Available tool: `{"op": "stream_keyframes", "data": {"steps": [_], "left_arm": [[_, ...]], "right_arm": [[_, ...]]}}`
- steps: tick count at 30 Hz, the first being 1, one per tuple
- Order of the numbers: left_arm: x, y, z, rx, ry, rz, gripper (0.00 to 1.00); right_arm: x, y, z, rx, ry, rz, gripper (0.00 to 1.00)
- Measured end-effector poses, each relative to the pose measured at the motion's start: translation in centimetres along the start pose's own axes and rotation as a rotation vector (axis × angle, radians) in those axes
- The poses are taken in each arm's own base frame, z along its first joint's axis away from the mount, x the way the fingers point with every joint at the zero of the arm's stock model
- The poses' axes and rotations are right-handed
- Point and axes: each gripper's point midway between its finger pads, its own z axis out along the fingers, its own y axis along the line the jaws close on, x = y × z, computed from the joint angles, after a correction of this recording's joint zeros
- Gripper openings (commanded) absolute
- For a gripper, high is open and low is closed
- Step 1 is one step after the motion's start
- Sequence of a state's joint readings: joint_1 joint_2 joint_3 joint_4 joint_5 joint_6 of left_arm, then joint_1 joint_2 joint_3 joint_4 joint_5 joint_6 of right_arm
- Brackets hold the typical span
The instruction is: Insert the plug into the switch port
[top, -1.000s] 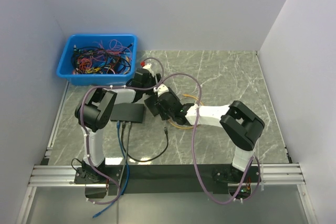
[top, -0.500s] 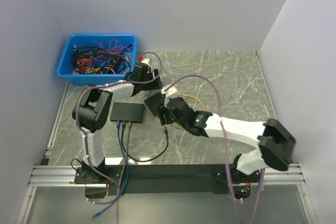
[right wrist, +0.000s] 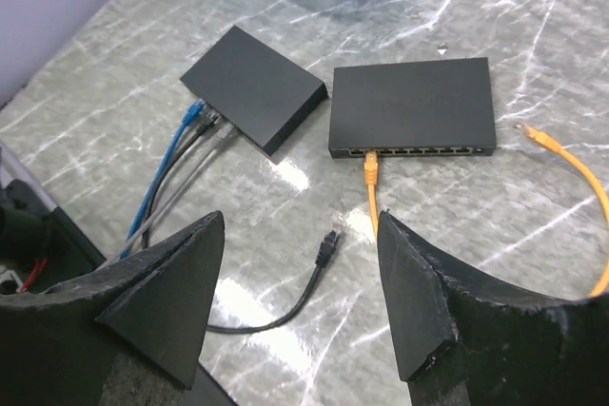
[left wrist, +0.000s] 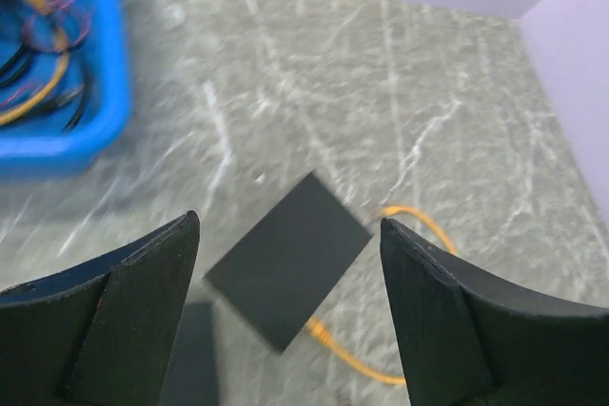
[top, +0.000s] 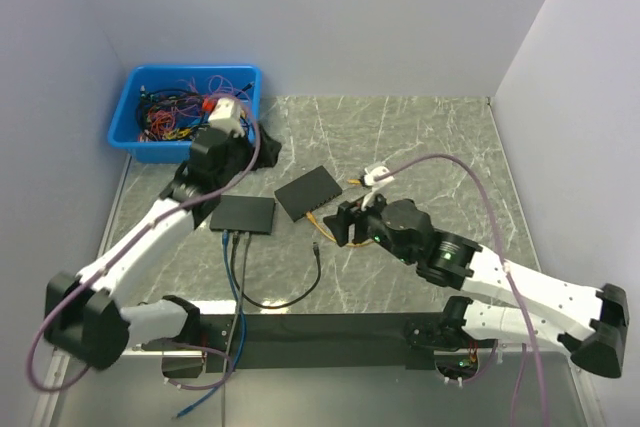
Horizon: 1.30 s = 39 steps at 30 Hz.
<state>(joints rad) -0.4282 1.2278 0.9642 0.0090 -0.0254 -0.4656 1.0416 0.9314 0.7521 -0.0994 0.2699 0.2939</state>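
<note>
A black switch [right wrist: 412,105] lies tilted mid-table, also in the top view [top: 310,191] and the left wrist view [left wrist: 288,259]. An orange plug [right wrist: 370,167] sits in one of its front ports; the orange cable's [right wrist: 580,178] other plug [right wrist: 531,135] lies loose to the right. A loose black plug [right wrist: 329,241] lies in front of the switch. My right gripper [right wrist: 300,222] is open and empty, above and just behind the black plug [top: 317,247]. My left gripper [left wrist: 287,222] is open and empty, high above the switch's far-left side.
A second black switch [right wrist: 249,87] sits to the left with blue, grey and black cables [right wrist: 181,154] plugged in. A blue bin [top: 185,107] of tangled cables stands at the back left. Walls close the table on three sides.
Both grippers have drawn away from the switch: the left arm swung back left toward the bin, the right arm pulled back right and up. The switch now lies uncovered.
</note>
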Motion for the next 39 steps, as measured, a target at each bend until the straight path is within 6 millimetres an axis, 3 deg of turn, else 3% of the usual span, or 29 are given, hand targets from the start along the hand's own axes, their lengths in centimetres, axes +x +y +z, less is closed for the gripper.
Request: {"op": "stream_keyframes", "data": {"steps": [6, 9, 19, 28, 33, 39], "left_arm": [[4.6, 1.3, -5.3, -0.033, 0.017, -0.032, 0.81], [5.3, 1.6, -7.6, -0.036, 0.003, -0.059, 0.81], [2.4, 2.0, -14.8, -0.074, -0.081, -0.165, 0.76], [-2.4, 2.4, -22.4, -0.110, -0.198, -0.174, 0.81], [-2.7, 3.9, -24.2, -0.150, -0.273, -0.179, 0.83], [-0.7, 6.1, -22.5, -0.266, -0.225, -0.162, 0.86]], "right_arm": [[-0.3, -0.3, -2.3, -0.031, -0.037, 0.018, 0.72], [-0.4, -0.3, -3.3, -0.053, -0.057, 0.030, 0.72], [-1.5, -0.7, -6.3, -0.083, -0.137, 0.111, 0.73], [-0.7, -1.1, -7.4, -0.093, -0.150, 0.152, 0.76], [0.0, -1.3, -7.2, -0.081, -0.130, 0.158, 0.76], [1.4, -2.1, -6.8, -0.033, -0.077, 0.157, 0.76]]}}
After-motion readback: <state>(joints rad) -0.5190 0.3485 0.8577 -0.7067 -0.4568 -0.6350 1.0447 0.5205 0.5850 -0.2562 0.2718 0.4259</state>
